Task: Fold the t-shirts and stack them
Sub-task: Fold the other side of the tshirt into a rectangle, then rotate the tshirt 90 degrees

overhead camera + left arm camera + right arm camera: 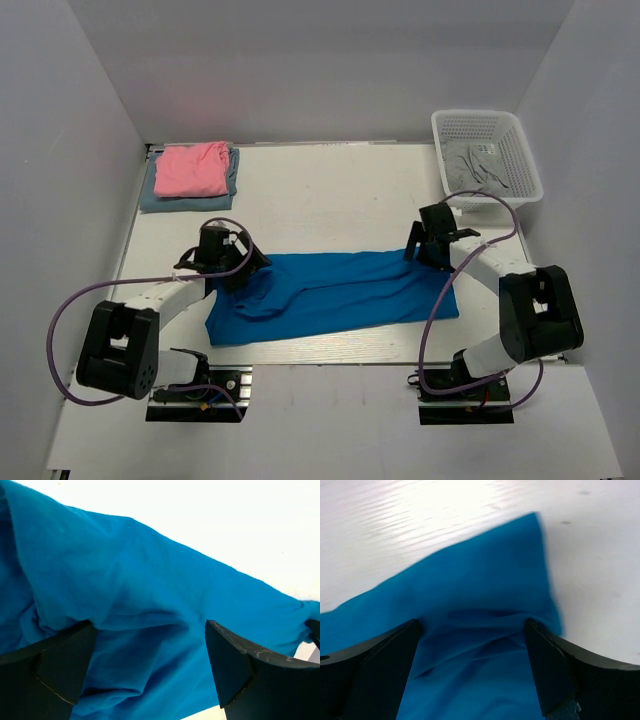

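The large bright blue t-shirt (335, 292) lies spread in a long strip across the table's near middle. My left gripper (226, 262) sits low over its left end, jaws wide open, with rumpled blue cloth (140, 605) between the fingers (60, 665). My right gripper (432, 248) sits low over the shirt's far right corner, jaws wide open, with wrinkled blue cloth (480, 595) between the fingers (555, 670). The pink t-shirt (192, 168) lies folded on the folded dull grey-blue t-shirt (150, 198) at the far left corner.
A white plastic basket (520, 150) stands at the far right with a grey cloth (478, 165) in it. White walls close the table on the left, back and right. Purple cables loop from both arms.
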You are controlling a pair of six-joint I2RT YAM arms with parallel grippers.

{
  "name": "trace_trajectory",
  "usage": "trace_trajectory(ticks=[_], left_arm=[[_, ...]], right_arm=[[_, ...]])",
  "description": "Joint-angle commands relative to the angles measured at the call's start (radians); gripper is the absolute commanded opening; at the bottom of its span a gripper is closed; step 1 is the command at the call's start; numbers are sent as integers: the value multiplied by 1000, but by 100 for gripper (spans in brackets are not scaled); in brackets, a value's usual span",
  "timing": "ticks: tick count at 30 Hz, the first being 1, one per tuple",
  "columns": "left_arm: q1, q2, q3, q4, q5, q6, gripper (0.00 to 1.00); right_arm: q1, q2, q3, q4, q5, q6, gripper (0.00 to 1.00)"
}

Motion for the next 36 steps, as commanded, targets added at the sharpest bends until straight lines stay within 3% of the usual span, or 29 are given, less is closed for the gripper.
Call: trace_trajectory(ticks=[1,8,11,16,22,29,33,36], left_arm=[[6,-9,-46,-88,-96,-2,100],[6,-20,-21,-106,-127,-2,100],[6,-20,64,-106,-136,21,100],[-6,-55,131,-88,-75,75,100],[-6,-190,50,-111,-40,66,100],[-6,-238,-113,-53,17,43,100],[-6,-111,-132,6,29,43,100],[-6,19,-41,19,-50,43,100]], right_arm=[[-55,10,26,-100,99,53,90],[-136,-101,5,-66,58,27,90],[-133,-190,-18,-9,-190,-85,90],[-118,-275,-56,54,-347,-128,90],[-96,-283,-116,206,-588,-139,90],[-70,-152,-101,240,-579,-111,90],[-62,-85,-107,238,-552,-69,90],[-20,-63,-144,255,-547,-56,90]])
